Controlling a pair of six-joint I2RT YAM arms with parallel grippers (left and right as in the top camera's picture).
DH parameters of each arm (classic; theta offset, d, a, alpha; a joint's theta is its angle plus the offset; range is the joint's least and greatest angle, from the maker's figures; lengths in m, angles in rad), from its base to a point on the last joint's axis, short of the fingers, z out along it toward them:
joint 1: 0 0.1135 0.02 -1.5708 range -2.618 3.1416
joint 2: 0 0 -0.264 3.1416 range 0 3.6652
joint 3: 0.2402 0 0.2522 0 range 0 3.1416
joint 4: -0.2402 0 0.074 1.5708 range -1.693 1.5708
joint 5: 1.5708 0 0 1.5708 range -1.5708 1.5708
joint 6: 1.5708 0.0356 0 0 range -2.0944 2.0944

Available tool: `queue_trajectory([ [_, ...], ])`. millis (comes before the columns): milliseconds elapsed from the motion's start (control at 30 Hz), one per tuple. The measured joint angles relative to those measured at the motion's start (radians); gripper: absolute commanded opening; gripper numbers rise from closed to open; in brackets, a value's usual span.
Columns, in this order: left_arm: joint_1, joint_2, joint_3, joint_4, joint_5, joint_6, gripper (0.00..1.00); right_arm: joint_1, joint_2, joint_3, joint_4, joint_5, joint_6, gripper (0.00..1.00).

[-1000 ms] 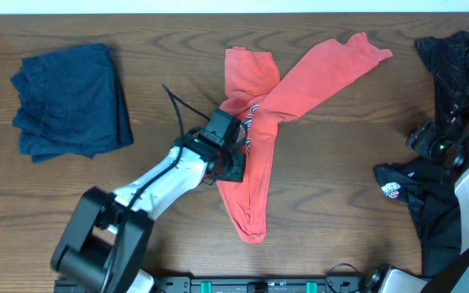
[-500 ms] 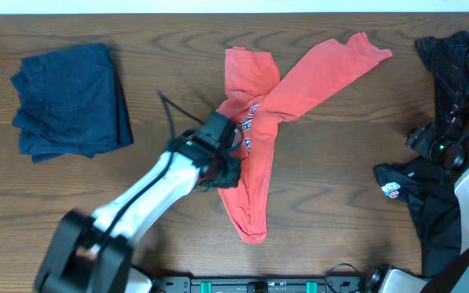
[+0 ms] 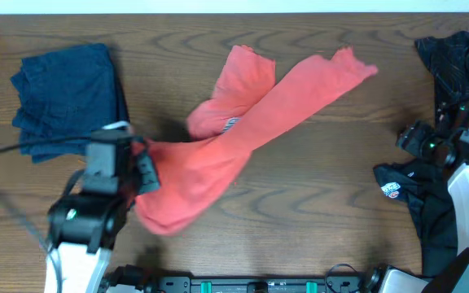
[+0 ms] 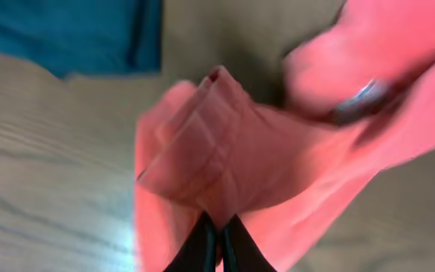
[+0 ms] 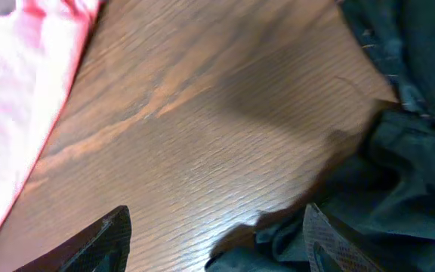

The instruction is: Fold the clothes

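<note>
Pinching a bunched, pleated edge of the coral-red shirt [image 3: 243,122], the left gripper [image 4: 217,227] has its jaws closed tight on the cloth. The shirt stretches diagonally across the wooden tabletop [image 3: 316,212], from front left toward the back. It looks light, limp and prone to sag or twist, so hems, shoulders or corners seem the best holds. The right gripper [image 5: 217,238] hangs with jaws wide apart, holding nothing, beside crumpled black clothes [image 3: 454,57]. A navy-blue garment [image 3: 72,98] lies folded at far left.
</note>
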Motion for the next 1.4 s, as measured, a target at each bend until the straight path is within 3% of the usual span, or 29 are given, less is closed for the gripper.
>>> queue_trajectory([
  [200, 0.021, -0.089, 0.0, 0.0, 0.071, -0.013, 0.06, 0.083, 0.006, 0.0, 0.014, -0.001, -0.024, 0.68],
  [367, 0.021, -0.107, 0.0, -0.091, 0.127, -0.014, 0.06, 0.18, 0.046, 0.008, 0.02, -0.047, -0.073, 0.64],
  [633, 0.021, -0.107, -0.001, -0.258, 0.151, -0.014, 0.06, 0.358, 0.267, 0.278, -0.1, -0.067, -0.123, 0.75],
  [800, 0.021, -0.105, -0.001, -0.229, 0.152, -0.014, 0.06, 0.434, 0.423, 0.477, 0.047, -0.061, -0.122, 0.76],
  [1033, 0.021, -0.074, -0.001, -0.203, 0.152, -0.014, 0.06, 0.492, 0.65, 0.594, 0.282, -0.051, -0.116, 0.86],
  [1267, 0.021, -0.009, -0.001, -0.202, 0.152, -0.014, 0.06, 0.498, 0.886, 0.713, 0.3, -0.042, -0.075, 0.91],
  [1400, 0.021, 0.026, -0.001, -0.202, 0.152, -0.014, 0.06, 0.504, 0.926, 0.778, 0.305, -0.04, -0.072, 0.86],
])
